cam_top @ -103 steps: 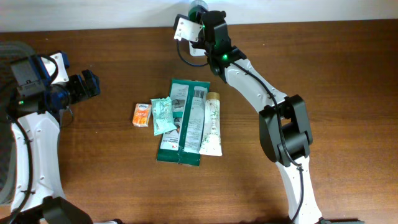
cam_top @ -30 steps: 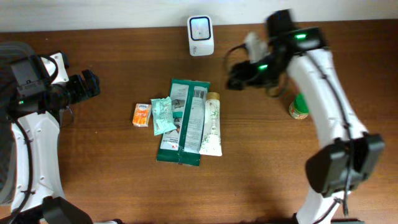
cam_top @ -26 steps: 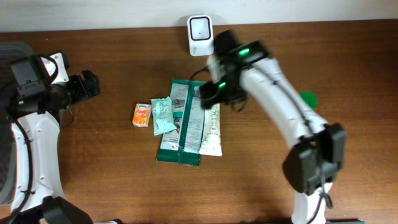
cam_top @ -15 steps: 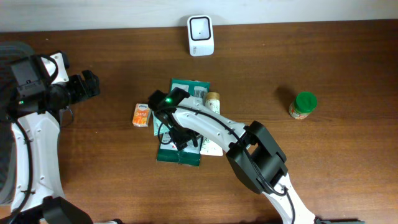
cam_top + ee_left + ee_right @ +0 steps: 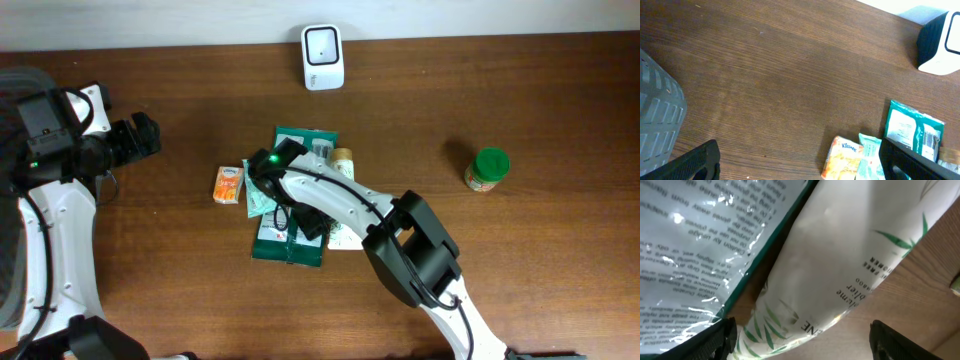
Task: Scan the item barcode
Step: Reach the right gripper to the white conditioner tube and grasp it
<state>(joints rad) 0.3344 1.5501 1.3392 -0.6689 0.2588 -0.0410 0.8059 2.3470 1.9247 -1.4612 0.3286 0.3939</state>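
Note:
Several items lie in a pile mid-table: a white tube with green leaf print (image 5: 343,160), a large teal pack (image 5: 292,150), a small teal packet (image 5: 258,190) and an orange Kleenex pack (image 5: 228,185). The white scanner (image 5: 322,43) stands at the far edge. My right gripper (image 5: 300,222) hangs open low over the pile. In the right wrist view the white tube (image 5: 840,265) lies between the right gripper's (image 5: 805,340) spread fingers, with the teal pack (image 5: 705,240) to the left. My left gripper (image 5: 140,135) is open at the far left, holding nothing.
A green-lidded jar (image 5: 487,168) stands alone at the right. The right arm's links cross over the pile and hide its middle. In the left wrist view a grey mesh object (image 5: 657,115) sits at the left edge, and the scanner (image 5: 940,42) at top right.
The right arm swung from the right side near the jar across to the pile and came down over the tube and teal pack. The left arm has not moved.

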